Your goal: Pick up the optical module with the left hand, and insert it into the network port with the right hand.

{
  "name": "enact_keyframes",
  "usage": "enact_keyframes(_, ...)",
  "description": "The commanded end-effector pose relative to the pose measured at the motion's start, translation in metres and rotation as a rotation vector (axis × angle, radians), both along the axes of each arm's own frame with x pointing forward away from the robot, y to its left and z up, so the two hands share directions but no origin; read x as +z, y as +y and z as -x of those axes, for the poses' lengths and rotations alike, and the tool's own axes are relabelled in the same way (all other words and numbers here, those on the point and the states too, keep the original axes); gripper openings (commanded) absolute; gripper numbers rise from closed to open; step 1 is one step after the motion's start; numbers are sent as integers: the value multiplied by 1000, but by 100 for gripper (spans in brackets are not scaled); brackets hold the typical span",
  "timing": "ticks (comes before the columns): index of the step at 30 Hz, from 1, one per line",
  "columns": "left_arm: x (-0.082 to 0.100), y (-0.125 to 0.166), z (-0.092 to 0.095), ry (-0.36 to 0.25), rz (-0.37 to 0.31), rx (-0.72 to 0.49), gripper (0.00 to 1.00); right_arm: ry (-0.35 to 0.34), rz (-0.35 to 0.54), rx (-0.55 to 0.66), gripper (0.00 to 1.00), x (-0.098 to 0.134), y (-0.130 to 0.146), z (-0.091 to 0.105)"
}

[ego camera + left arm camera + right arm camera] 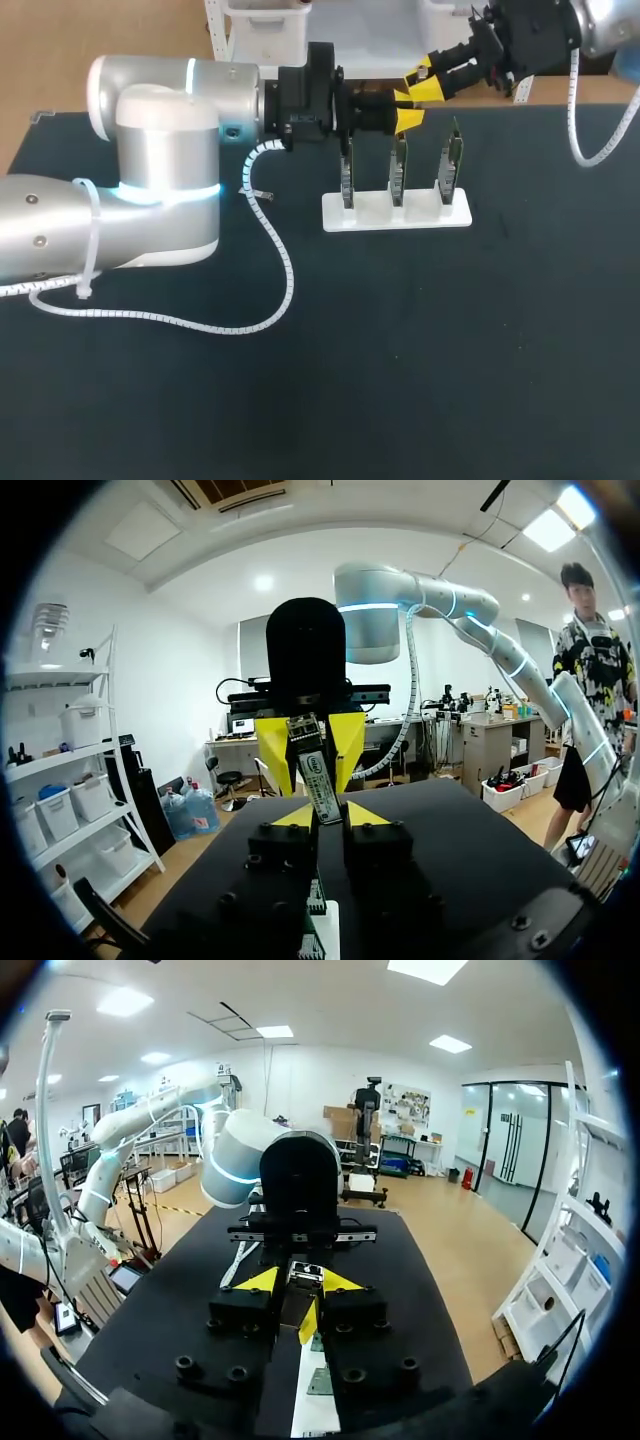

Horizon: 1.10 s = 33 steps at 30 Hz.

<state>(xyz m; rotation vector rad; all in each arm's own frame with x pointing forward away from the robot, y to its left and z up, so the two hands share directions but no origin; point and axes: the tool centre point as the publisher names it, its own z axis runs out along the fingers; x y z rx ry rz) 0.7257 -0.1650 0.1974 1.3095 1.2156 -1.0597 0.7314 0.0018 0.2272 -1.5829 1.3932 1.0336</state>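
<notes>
While the left hand (406,113) grips the optical module (318,780), looks like mid-handover, can't tell if the right hand (300,1281) has clamped on, so I'd want that before left releases.

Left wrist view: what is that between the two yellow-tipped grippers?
The optical module, a slim labelled strip, spans from left gripper to right gripper; that view shows it plainly.

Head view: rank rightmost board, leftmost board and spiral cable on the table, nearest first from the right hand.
1. Rightmost board, closest under the right hand.
2. Leftmost board, at the rack's other end.
3. Spiral cable, further left on the table.
</notes>
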Motion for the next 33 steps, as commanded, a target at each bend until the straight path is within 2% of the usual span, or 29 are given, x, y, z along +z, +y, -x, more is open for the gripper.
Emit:
enact_keyframes(1, -1, -1, 8, -3, 1, -4, 1, -3, -1, -2, 0, -1, 0, -9)
enact_keyframes(2, -1, -1, 8, -3, 1, -4, 22, -3, -1, -2, 0, -1, 0, -9)
enact_keyframes(3, -1, -1, 8, -3, 1, -4, 64, -3, -1, -2, 0, -1, 0, -9)
enact_keyframes(4, -1, -1, 8, -3, 1, -4, 100, -3, -1, -2, 0, -1, 0, -9)
enact_keyframes(11, -1, -1, 8, -3, 1, -4, 100, -3, -1, -2, 0, -1, 0, -9)
enact_keyframes(13, 4, -1, 7, -22, -47, -18, 100, -3, -1, -2, 0, -1, 0, -9)
enact_keyframes(20, 8, 10, -2, -3, -173, -20, 100, -3, -1, -2, 0, -1, 0, -9)
enact_keyframes(28, 12, 29, -11, 10, -254, -7, 100, -3, -1, -2, 0, -1, 0, -9)
enact_keyframes(33, 11, 38, -14, 18, -331, -5, 100, -3, -1, -2, 0, -1, 0, -9)
